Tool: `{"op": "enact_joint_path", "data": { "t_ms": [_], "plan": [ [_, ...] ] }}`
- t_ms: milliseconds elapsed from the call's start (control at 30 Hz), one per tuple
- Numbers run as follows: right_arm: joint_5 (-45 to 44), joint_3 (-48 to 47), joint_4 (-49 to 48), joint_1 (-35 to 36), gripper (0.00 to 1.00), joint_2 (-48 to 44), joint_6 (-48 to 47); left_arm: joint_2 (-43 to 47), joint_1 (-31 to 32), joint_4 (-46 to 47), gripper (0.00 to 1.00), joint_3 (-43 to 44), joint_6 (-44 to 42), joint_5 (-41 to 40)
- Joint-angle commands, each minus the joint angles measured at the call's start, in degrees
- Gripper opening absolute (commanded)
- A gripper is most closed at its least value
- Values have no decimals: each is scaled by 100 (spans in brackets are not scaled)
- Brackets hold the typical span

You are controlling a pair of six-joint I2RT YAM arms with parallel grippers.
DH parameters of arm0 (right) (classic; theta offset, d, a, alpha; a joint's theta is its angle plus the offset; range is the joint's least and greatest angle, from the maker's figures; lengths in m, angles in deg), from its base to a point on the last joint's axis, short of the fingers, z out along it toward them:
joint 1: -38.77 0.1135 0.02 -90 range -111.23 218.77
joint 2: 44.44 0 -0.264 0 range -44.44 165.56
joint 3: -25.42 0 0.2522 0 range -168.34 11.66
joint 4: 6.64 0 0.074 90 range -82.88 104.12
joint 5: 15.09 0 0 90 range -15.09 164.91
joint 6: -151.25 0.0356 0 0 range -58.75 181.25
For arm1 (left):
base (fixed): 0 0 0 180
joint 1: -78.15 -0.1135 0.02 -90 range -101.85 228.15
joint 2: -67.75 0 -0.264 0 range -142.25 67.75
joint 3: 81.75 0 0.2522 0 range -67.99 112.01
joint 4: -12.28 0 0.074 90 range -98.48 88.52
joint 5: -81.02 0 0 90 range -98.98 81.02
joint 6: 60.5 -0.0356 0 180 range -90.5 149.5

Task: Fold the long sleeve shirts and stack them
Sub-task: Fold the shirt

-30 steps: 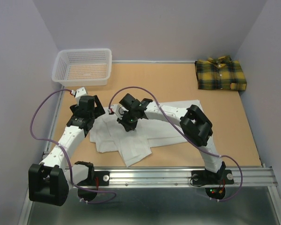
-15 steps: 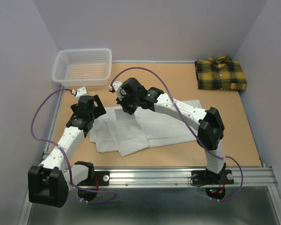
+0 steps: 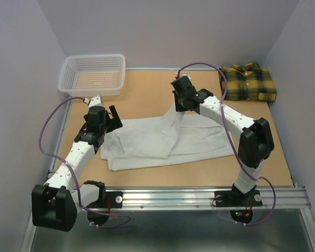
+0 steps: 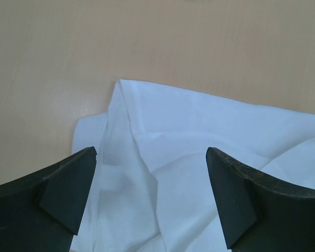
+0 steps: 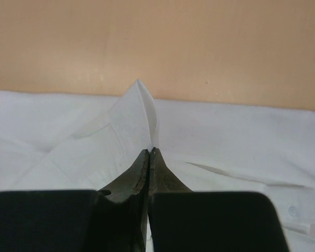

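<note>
From my station I judged the job roughly half done: the plaid shirt (image 3: 248,83) lay folded in the far right corner of the table (image 3: 147,94), while the white shirt (image 3: 147,144) sprawled across the middle, rumpled and only partly doubled over. The right gripper (image 3: 179,106) was pinched shut on a fold of the white shirt, holding it raised above the far edge of the cloth. The left gripper (image 3: 113,119) hovered with its jaws wide apart over the shirt's left end, gripping nothing. The white shirt's folding was left to finish, then stacking it with the plaid one. The basket (image 3: 93,75) sat unused.
</note>
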Motion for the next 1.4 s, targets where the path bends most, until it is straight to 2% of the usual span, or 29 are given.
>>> {"op": "enact_joint_path", "data": {
  "t_ms": [0,700,1033,1367],
  "plan": [
    [-550,529,-80,-196,1,-488,847,-83,2,178,97,88,-122,214],
    [-1139,2727,-352,-1215,1,-1490,2174,-303,2,98,97,114,-113,425],
    [-1456,3456,-642,-1470,1,-1824,2518,-329,2,55,97,123,-113,364],
    [-1491,3721,-932,-1567,2,-1816,2526,-364,2,54,97,132,-104,425]
  ]
}}
